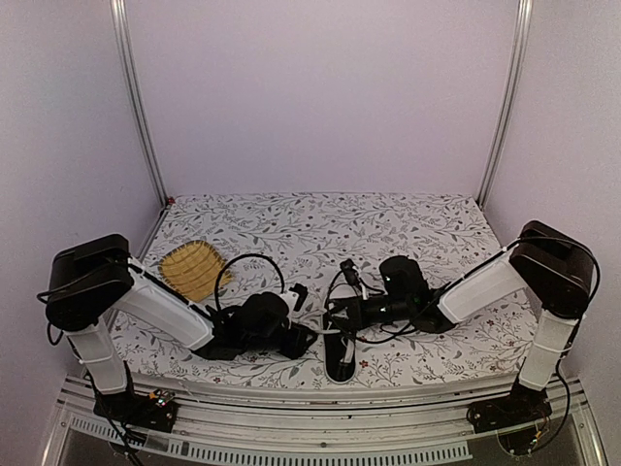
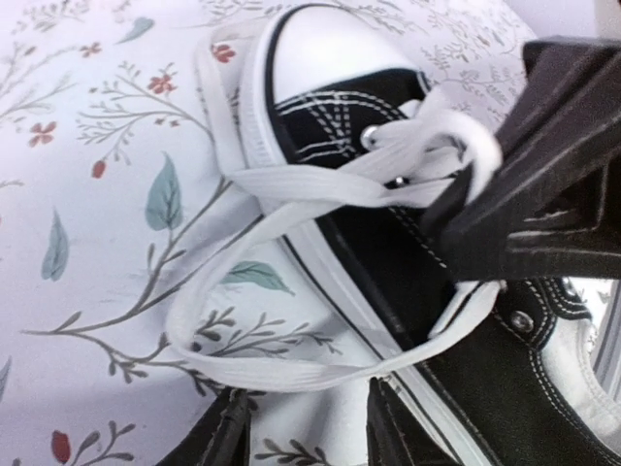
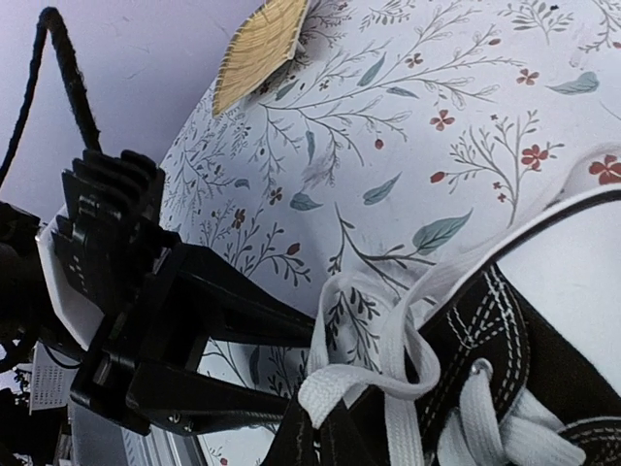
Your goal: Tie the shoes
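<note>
Sneaker [image 1: 342,361], small, black low-top canvas with white sole edge: lies on the table near its front edge, about midway between the two arm bases. Long axis runs roughly near-to-far. The heel end with its dark opening is toward the bases. The white rubber toe cap [image 2: 335,49] seems to point away toward the back wall, though in the top view the grippers cover that end.

White laces [image 2: 281,374] are loose. One flat strand makes a wide loop out over the cloth beside the sole, and others cross the eyelets.

Right gripper [image 3: 320,435]: fingers together, clamped on a bunched strand of lace just above the eyelets. From the left wrist view it shows as a dark wedge pinching the white strand.

Left gripper [image 2: 310,422]: fingers apart, low at the shoe's side. The lace loop lies across the gap just in front of the tips. Cannot tell whether it touches them.

Surface: white tablecloth [image 1: 291,223] printed with grey-green leafy vines and small red flowers. Yellow woven ribbed mat [image 1: 192,270] lies on it to the left, well apart from the shoe, by the left arm.

Room: plain pale lilac walls [image 1: 320,87] on three sides, with slim aluminium uprights [image 1: 136,97] in the back corners.
</note>
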Robot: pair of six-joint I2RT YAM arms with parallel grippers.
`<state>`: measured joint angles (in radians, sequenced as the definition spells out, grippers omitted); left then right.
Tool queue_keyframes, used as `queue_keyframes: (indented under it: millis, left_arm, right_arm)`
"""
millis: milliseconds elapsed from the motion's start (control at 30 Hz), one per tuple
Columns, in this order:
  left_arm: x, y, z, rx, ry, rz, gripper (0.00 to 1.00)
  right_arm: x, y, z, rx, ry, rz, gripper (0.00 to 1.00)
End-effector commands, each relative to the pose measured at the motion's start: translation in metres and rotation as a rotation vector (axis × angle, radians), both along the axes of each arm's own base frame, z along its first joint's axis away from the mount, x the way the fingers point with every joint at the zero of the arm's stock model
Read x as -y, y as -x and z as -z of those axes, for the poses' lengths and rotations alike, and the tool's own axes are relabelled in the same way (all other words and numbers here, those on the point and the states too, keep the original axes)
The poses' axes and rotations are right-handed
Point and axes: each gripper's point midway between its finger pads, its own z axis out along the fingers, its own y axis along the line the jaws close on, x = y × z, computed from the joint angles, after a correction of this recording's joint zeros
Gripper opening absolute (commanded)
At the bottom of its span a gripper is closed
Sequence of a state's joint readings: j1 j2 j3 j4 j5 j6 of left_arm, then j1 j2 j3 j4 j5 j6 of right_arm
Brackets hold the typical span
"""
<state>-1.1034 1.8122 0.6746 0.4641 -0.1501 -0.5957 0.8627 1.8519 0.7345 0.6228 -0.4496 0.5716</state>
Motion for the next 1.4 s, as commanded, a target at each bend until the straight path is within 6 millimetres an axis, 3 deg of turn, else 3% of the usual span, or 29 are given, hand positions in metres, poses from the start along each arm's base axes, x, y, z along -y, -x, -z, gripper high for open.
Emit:
queue_keyframes:
  millis: [0,300,467,800,1367]
  left_arm:
    - [-0.021,-0.008,-0.011,0.025,-0.014,-0.106,0.41]
    - [-0.022,-0.008,-0.042,-0.138,0.199,-0.198,0.43]
    - [-0.027,-0.017,-0.037,-0.297,0.291,-0.267,0.44]
    - [-0.010,0.001,-0.015,-0.497,0.307,-0.247,0.45]
    - [0.028,-0.003,-0.008,-0.562,0.441,-0.190,0.49]
  right_arm:
    - [0.024,-0.003,0.002,0.022,0.086,0.090,0.02]
    - [0.036,-0.003,-0.001,0.047,0.135,0.112,0.02]
    - [0.036,-0.004,-0.003,0.053,0.130,0.117,0.02]
    - [0.039,-0.006,-0.017,0.080,0.109,0.138,0.02]
    - [0.036,-0.006,-0.023,0.108,0.103,0.121,0.02]
